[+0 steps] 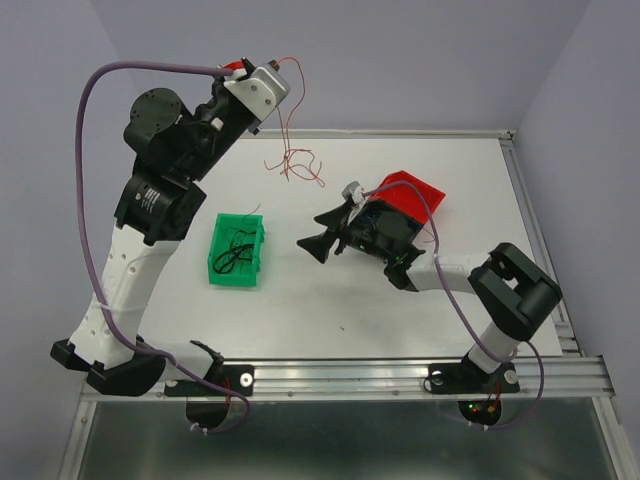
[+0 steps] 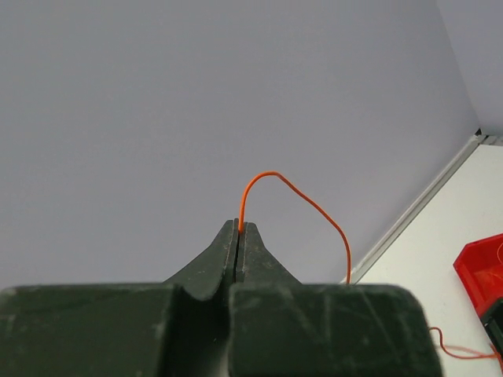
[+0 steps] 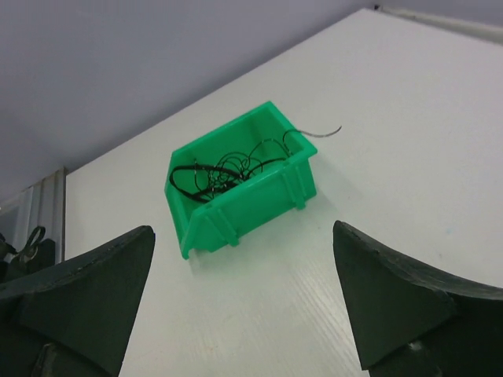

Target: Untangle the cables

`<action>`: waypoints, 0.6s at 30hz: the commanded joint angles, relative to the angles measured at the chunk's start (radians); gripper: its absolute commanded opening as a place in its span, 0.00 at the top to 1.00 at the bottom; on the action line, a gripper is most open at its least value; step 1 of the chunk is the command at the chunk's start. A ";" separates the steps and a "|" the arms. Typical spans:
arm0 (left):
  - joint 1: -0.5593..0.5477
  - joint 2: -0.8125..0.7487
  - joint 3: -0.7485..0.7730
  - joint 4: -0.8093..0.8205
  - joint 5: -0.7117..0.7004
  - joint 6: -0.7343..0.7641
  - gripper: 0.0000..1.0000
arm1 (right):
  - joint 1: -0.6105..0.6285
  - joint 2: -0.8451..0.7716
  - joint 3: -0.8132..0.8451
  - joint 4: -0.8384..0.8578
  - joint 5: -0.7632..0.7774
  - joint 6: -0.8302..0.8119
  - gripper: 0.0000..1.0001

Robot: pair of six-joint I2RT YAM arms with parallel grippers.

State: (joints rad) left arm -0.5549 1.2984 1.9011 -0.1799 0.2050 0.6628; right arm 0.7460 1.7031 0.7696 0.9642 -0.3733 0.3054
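Observation:
My left gripper point(image 1: 275, 68) is raised high at the back left and shut on a thin red cable point(image 1: 297, 100). The cable hangs down to a red tangle point(image 1: 297, 165) in the air above the table. In the left wrist view the red cable point(image 2: 295, 188) rises from the closed fingertips point(image 2: 239, 229) and arcs down to the right. My right gripper point(image 1: 322, 240) is open and empty, low over the table's middle, pointing at the green bin point(image 1: 238, 250). Black cables point(image 3: 220, 169) lie curled inside the green bin point(image 3: 259, 188). No blue cable shows.
A red bin point(image 1: 415, 195) stands behind my right arm; its corner shows in the left wrist view point(image 2: 481, 271). A raised rim point(image 1: 400, 132) runs along the table's back edge, with the wall just behind it.

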 commanded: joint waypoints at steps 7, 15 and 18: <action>-0.004 -0.005 -0.019 0.040 0.013 -0.022 1.00 | -0.005 -0.161 -0.039 0.215 0.073 -0.092 0.00; -0.002 -0.013 -0.010 0.008 0.060 -0.046 1.00 | -0.007 -0.125 0.079 0.225 0.129 -0.123 0.00; -0.003 -0.016 -0.007 0.005 0.065 -0.051 1.00 | -0.005 -0.123 0.102 0.225 0.191 -0.144 0.00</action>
State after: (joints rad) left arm -0.5549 1.3075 1.8790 -0.2016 0.2443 0.6353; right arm 0.7456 1.5742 0.7925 1.1118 -0.2680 0.2096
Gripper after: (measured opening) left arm 0.030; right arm 0.999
